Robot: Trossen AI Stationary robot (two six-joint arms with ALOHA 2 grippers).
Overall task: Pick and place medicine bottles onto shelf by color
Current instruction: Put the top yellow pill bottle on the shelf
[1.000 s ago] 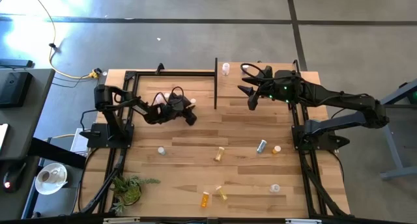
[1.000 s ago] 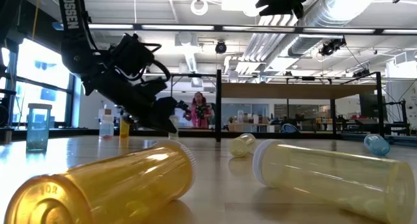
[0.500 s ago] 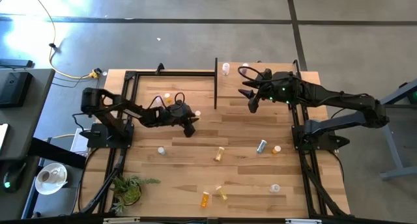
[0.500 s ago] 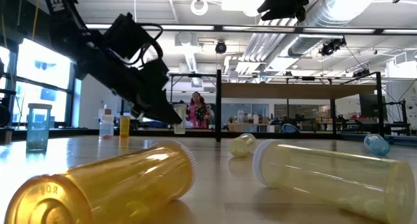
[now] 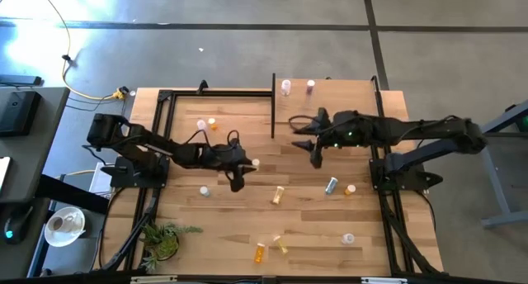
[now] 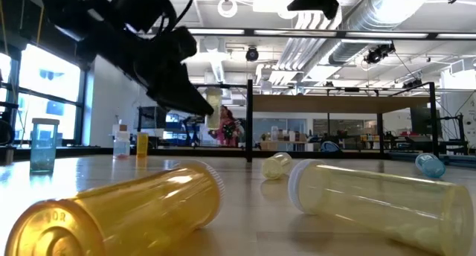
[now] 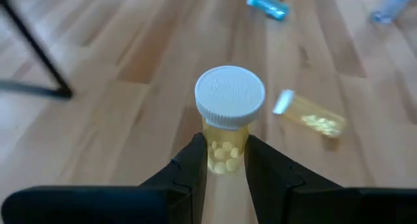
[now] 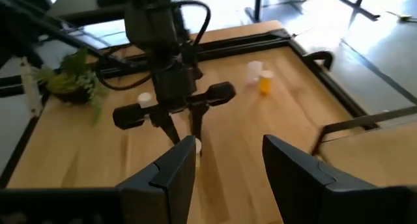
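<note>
While the left tool pinches a yellow white-capped pill bottle above the plank-striped wooden worktop, the right tool hangs spread, holding nothing.

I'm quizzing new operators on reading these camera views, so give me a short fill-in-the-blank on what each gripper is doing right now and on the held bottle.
1. The left gripper is shut on a ____ bottle filled with pills.
2. That bottle's cap is ____ in colour.
3. The right gripper has its jaws ____ and holds nothing.
4. The pale loose bottle on the tabletop beyond the held one lies on its ____.

Missing words: yellow; white; open; side
</note>
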